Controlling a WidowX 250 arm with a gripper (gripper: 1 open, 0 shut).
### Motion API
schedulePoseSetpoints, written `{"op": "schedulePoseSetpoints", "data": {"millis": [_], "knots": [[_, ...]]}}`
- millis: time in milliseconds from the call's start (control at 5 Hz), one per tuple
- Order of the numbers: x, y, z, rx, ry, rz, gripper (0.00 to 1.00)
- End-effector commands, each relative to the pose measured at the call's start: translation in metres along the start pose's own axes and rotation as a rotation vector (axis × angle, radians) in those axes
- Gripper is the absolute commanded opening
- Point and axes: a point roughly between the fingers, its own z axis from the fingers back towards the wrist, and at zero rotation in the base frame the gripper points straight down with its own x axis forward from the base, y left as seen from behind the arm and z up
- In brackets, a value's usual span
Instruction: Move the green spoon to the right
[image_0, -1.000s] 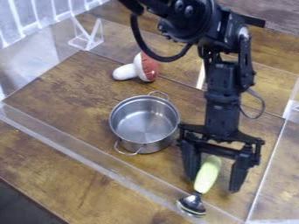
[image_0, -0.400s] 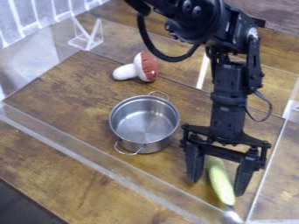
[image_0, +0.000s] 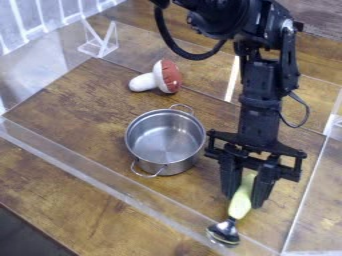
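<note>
The green spoon (image_0: 239, 205) lies on the wooden table at the front right, its thick yellow-green handle pointing away from me and its small shiny metal bowl (image_0: 222, 234) nearest the front edge. My gripper (image_0: 249, 190) points steeply down over the handle. Its black fingers (image_0: 271, 182) are shut on the upper part of the handle. The spoon rests low, at table level.
A round steel pot (image_0: 166, 160) stands just left of the gripper. A red-capped toy mushroom (image_0: 160, 76) lies behind the pot. A clear plastic stand (image_0: 96, 40) is at the back left. Transparent walls (image_0: 107, 175) run along the front and right table edges.
The fingers stood wide apart around the spoon handle before and have now closed on it. The arm has moved up slightly.
</note>
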Motion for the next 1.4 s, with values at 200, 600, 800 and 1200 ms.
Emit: {"op": "schedulePoseSetpoints", "data": {"millis": [200,600,800,1200], "knots": [[-0.007,-0.001,0.014,-0.002,-0.093,-0.06,1.0],[-0.014,0.037,0.024,0.01,-0.122,-0.089,1.0],[-0.01,0.032,0.051,0.034,-0.205,-0.063,1.0],[0.003,0.022,0.041,0.027,-0.25,-0.011,1.0]]}}
